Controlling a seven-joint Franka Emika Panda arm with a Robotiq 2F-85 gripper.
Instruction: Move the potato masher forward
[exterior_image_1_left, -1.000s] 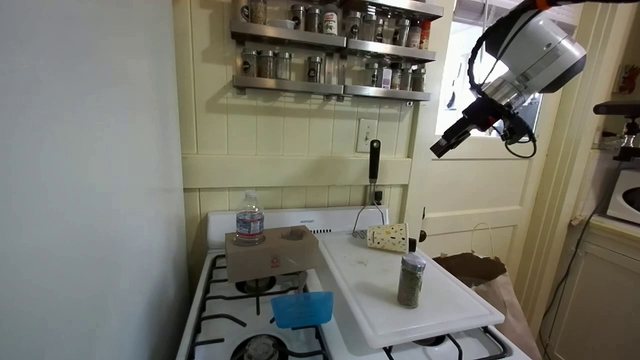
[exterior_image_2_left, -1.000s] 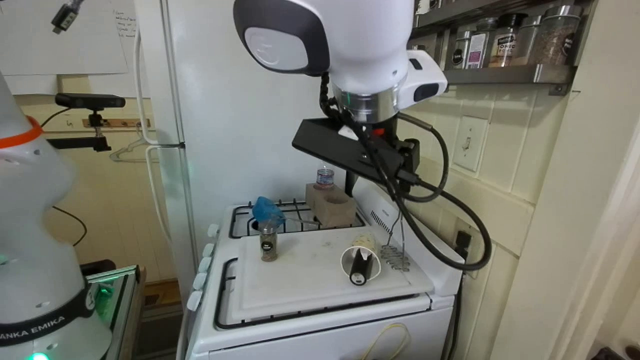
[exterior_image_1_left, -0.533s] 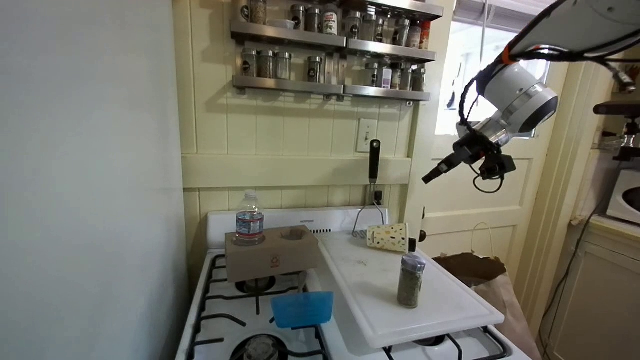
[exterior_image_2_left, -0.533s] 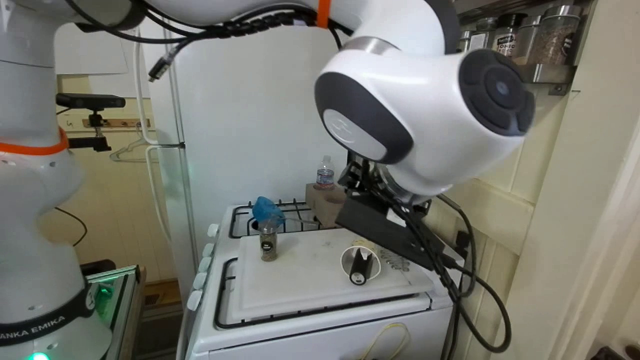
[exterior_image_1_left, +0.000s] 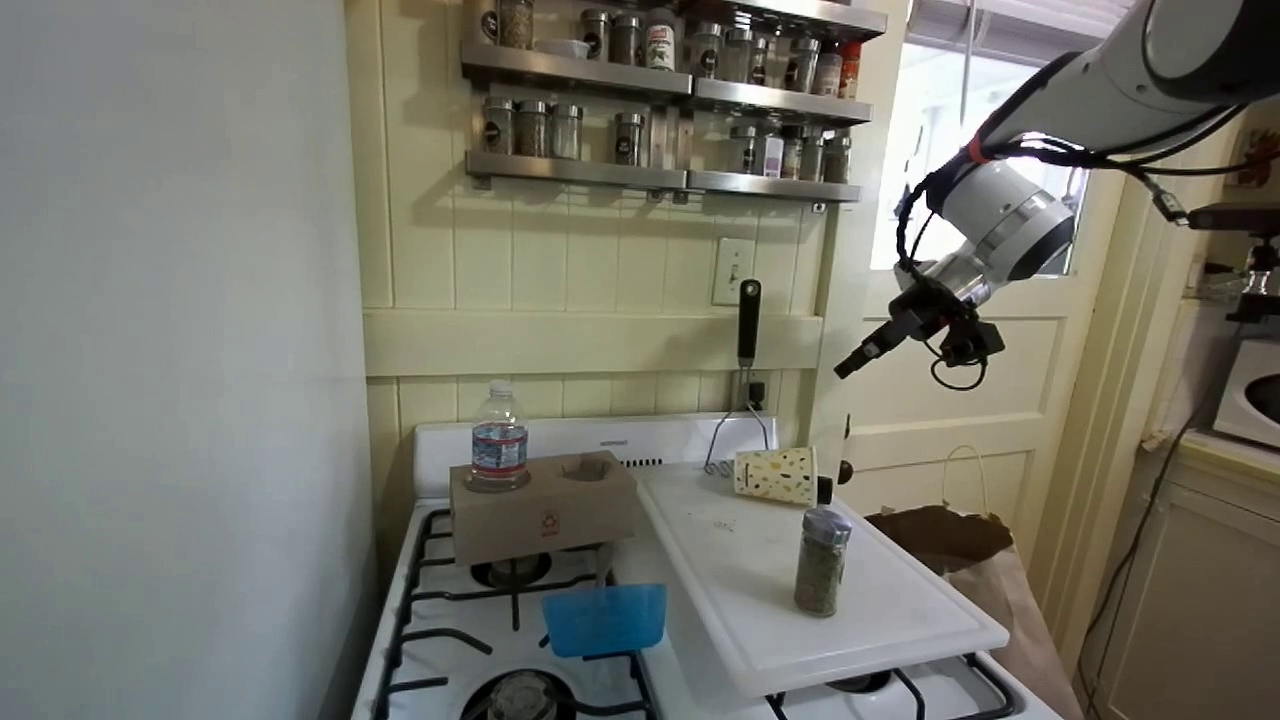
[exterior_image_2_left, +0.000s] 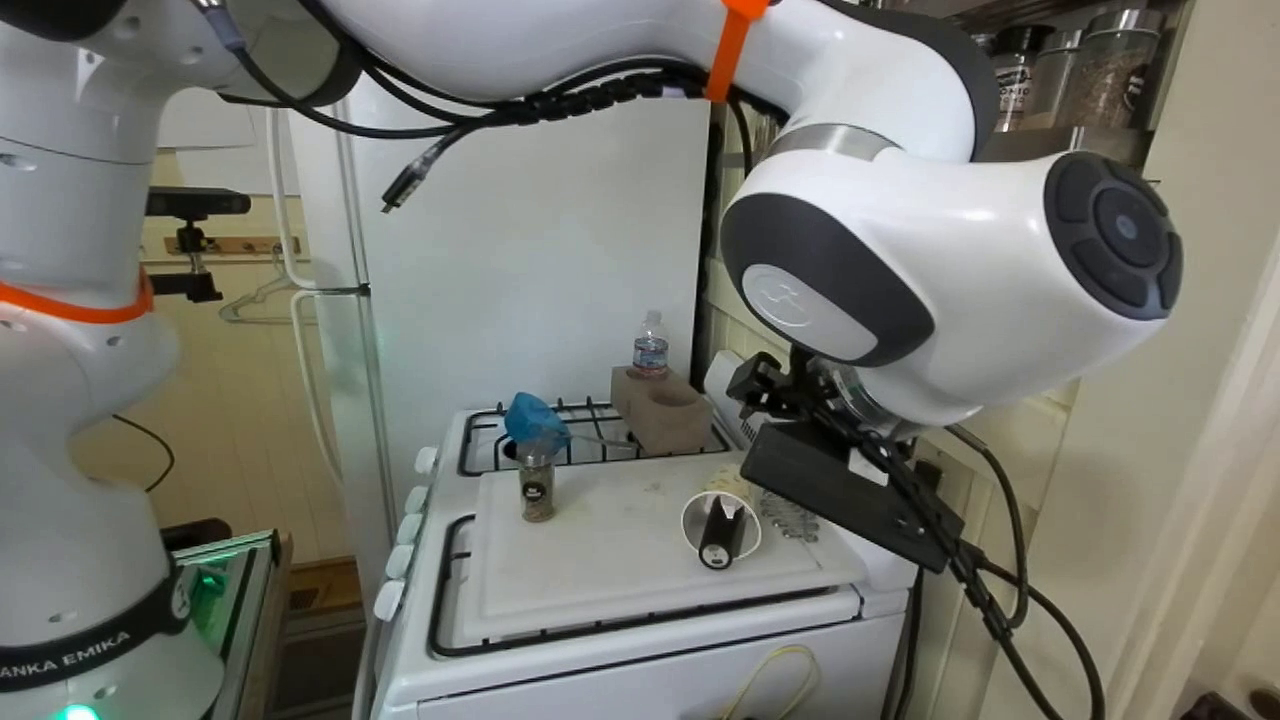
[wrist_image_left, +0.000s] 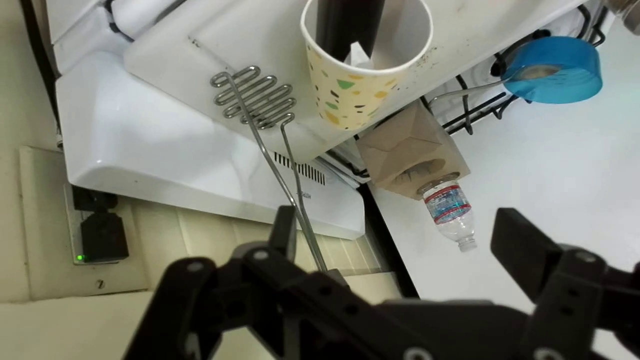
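Note:
The potato masher stands upright at the back of the white cutting board; its black handle points up. Its wavy silver head shows in an exterior view, where the arm hides the handle. In the wrist view the masher's head and wire shaft run down towards the left finger, and most of the handle is hidden behind the gripper. My gripper is open with nothing between its fingers. In an exterior view the gripper hangs in the air right of the handle, apart from it.
A speckled paper cup lies beside the masher's head with a black object inside. A spice jar stands on the cutting board. A cardboard holder carries a water bottle. A blue spatula lies in front. Shelves hang above.
In an exterior view the gripper has moved down and left, closer to the masher's handle. In both exterior views the arm has come lower. The masher and other objects have not moved.

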